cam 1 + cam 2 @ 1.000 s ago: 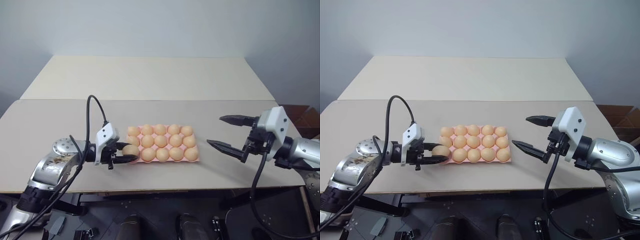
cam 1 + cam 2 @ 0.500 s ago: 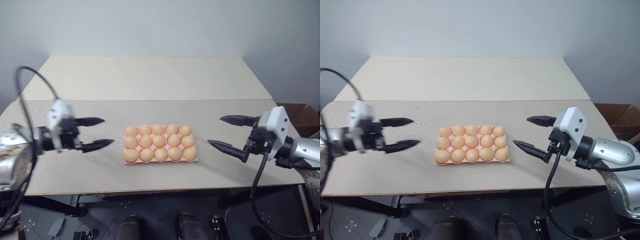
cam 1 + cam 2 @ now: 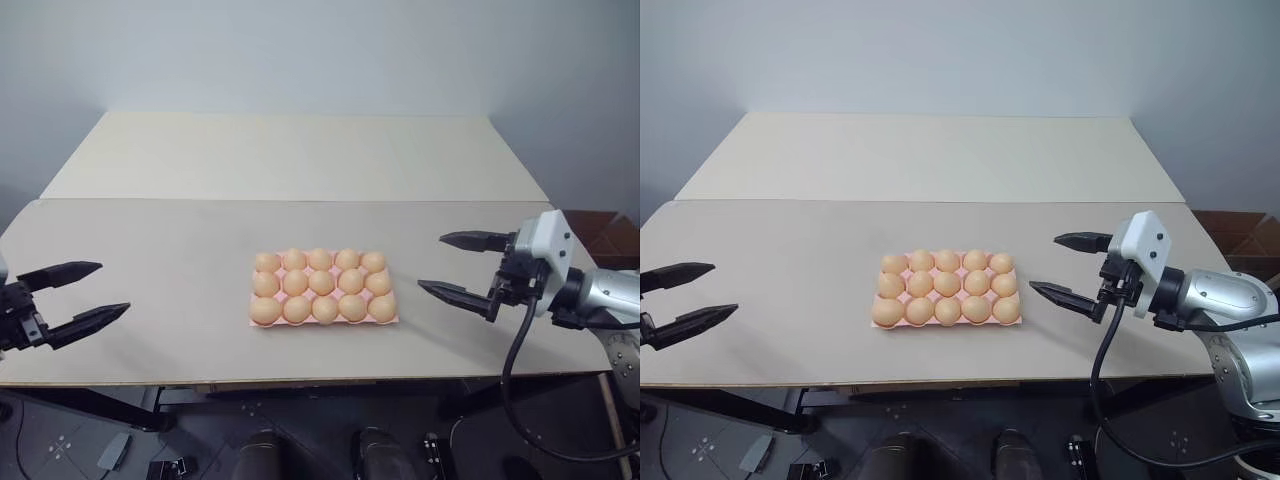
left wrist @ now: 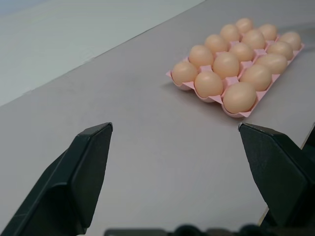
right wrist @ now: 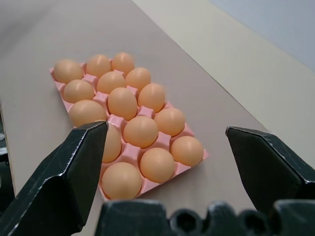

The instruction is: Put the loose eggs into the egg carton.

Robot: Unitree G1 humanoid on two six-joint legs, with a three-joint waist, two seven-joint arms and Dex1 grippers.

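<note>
The pale pink egg carton [image 5: 131, 154] lies flat in the middle of the near table. Each of its cups in view holds a light orange-tan egg [image 3: 321, 283]. No loose eggs are in view on the table. My left gripper [image 3: 114, 287] hovers near the table's left edge, well left of the carton, open and empty. In the left wrist view the carton sits far beyond the left gripper [image 4: 174, 126]. My right gripper [image 3: 430, 262] hangs just right of the carton, open and empty, pointing at it.
A second, lighter table [image 3: 300, 150] butts against the far side of the near one. A brown cardboard box [image 3: 612, 224] stands off the table at the far right. The near table's front edge [image 3: 320, 378] runs just below both grippers.
My left gripper let go of the egg at the carton's near-left corner, opened wide and drew back far to the left. The right gripper has stayed put.
</note>
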